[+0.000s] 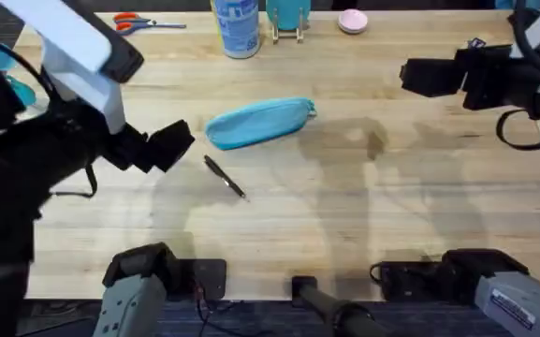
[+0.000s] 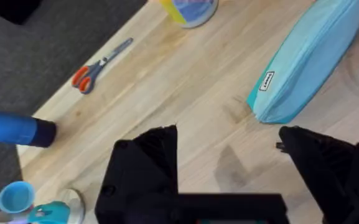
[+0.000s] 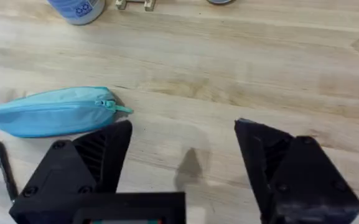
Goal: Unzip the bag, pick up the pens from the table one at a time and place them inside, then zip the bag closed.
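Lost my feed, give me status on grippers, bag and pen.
Left gripper open, empty, beside the bag. Right gripper open, empty, well off. Bag zipped shut; pen on the table in front of it. Nothing in the way.

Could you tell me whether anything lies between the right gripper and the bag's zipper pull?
Nothing visible does. The right gripper hangs open, and bare table separates it from the bag and its zipper pull. The pen lies on the bag's near side.

Overhead looks down; both nearer wrist views share the bag (image 1: 258, 123).
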Robot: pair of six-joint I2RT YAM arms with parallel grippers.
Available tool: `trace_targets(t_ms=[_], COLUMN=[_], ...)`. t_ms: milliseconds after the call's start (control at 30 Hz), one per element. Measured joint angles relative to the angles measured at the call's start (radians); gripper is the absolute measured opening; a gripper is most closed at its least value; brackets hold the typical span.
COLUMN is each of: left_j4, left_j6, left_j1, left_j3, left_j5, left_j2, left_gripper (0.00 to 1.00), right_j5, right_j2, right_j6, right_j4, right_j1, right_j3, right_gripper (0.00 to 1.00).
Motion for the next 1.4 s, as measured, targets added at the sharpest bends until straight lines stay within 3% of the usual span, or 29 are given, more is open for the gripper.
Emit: trace_targets(t_ms=[233,600,933,1133,1400], left_j4=[0.000,0.014,0.099,0.097,0.109], left_j6=[0.147,0.354,0.397,0.401,0.404], left_j1=[0.092,0.104,0.104,0.102,0.071], left_j3=[0.000,0.000,0.000,0.000,0.000], left_j5=[0.150,0.278,0.310,0.378,0.410], left_j2=[0.185,0.425,0.582,0.600,0.634], left_gripper=[0.992,0.992,0.993,0.993,0.993], right_j5=[0.000,0.000,0.000,0.000,0.000], right_j2=[0.000,0.000,0.000,0.000,0.000], right_j6=[0.000,0.000,0.000,0.000,0.000], right_j4=[0.000,-0.001,-0.036,-0.037,-0.037], right_j1=[0.000,0.000,0.000,0.000,0.000], right_j3=[0.000,0.000,0.000,0.000,0.000], right_gripper=[0.996,0.996,0.997,0.996,0.997])
